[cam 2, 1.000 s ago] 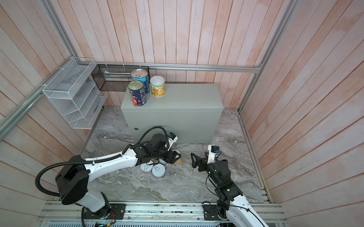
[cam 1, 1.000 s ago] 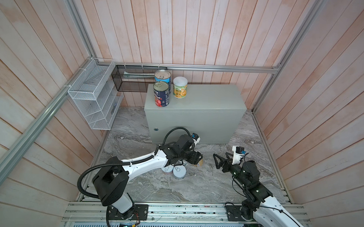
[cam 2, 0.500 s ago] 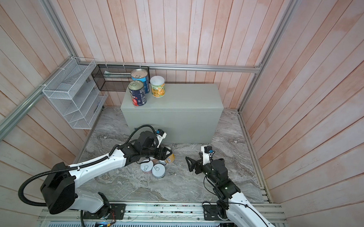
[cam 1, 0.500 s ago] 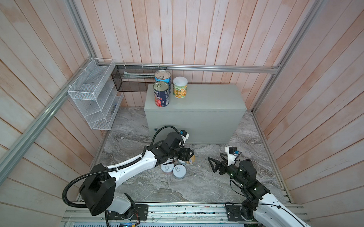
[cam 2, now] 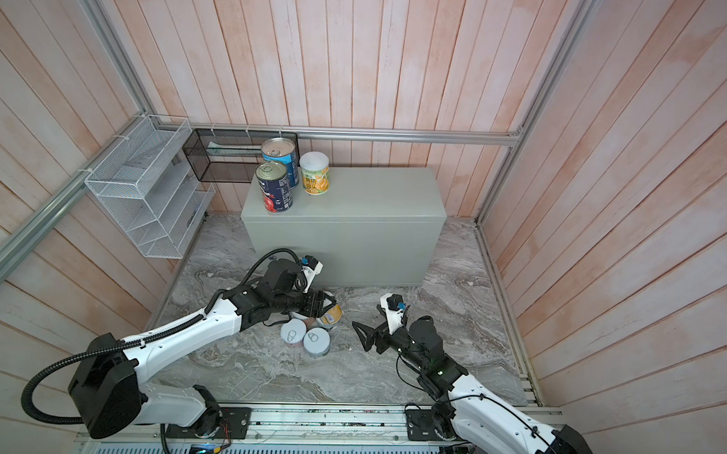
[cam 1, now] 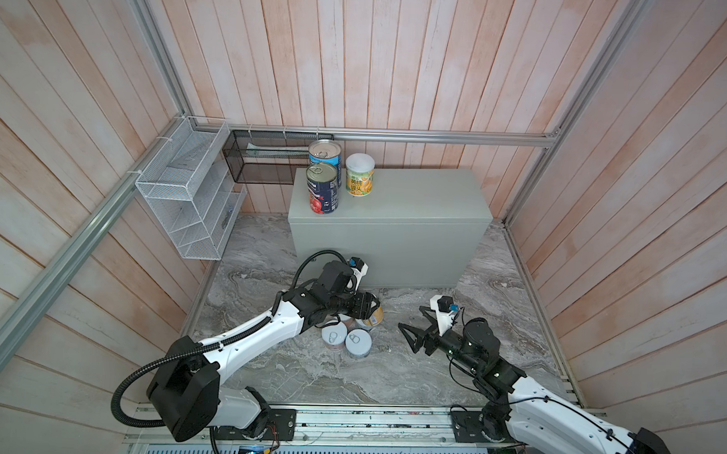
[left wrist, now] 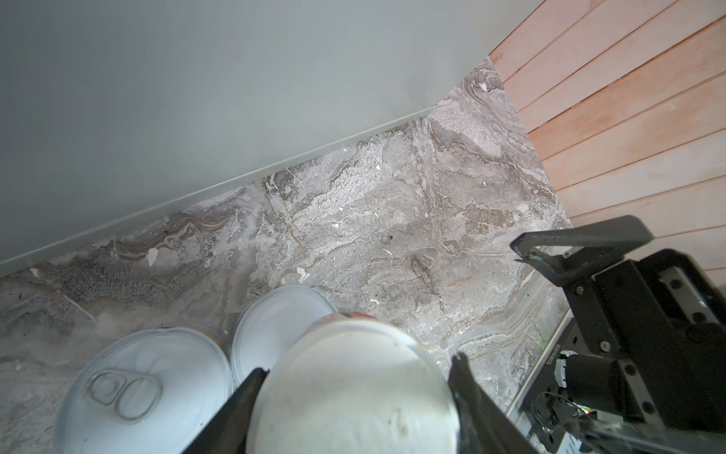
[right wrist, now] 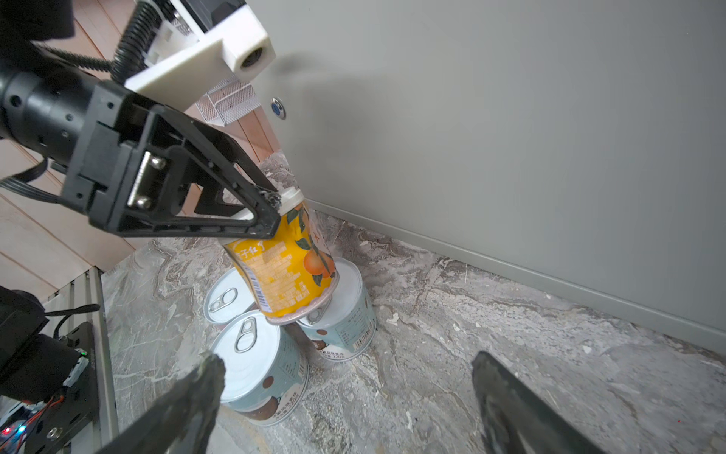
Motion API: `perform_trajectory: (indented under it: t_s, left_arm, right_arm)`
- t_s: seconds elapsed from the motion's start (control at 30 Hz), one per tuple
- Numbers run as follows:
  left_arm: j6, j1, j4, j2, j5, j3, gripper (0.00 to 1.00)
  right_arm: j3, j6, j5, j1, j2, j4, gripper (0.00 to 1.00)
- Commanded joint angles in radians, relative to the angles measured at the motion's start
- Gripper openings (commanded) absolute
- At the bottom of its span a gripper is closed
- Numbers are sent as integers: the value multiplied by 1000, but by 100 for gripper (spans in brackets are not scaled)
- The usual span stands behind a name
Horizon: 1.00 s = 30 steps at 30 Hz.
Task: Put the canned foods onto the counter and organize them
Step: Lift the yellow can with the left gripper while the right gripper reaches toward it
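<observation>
The left gripper [cam 1: 366, 310] clamps a tilted yellow, white-lidded can [right wrist: 290, 267], its base seemingly touching the short pale pull-tab cans [right wrist: 251, 353] beneath; the right gripper [cam 1: 410, 316] gapes wide, empty.

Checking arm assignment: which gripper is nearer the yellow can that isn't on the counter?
Left. The left gripper is shut on the yellow can; the right gripper stands open and apart.

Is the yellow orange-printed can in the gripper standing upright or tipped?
Tipped. The yellow white-lidded can leans in the left gripper, shut on its lid; its base slants above the short pale pull-tab cans.
</observation>
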Motion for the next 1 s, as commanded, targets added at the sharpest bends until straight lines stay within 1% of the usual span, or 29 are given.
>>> perform_trajectory:
  t_s: [0.0, 0.2, 0.33, 0.57, 0.8, 0.97]
  left_arm:
    - [-9, 5, 29, -31, 41, 1, 51]
    - [-22, 9, 32, -34, 63, 6, 51]
    - [-21, 10, 27, -48, 78, 4, 51]
    - [-24, 10, 11, -74, 99, 2, 51]
    - [-38, 10, 12, -85, 150, -1, 51]
    - [-37, 10, 9, -91, 162, 3, 51]
  right_arm:
    - [65, -39, -19, 31, 38, 57, 98]
    - [84, -54, -36, 72, 91, 114, 97]
    - [101, -81, -18, 123, 149, 149, 97]
    - [137, -88, -18, 164, 240, 192, 97]
    - [168, -98, -2, 169, 309, 219, 94]
    - [182, -105, -3, 174, 349, 241, 92]
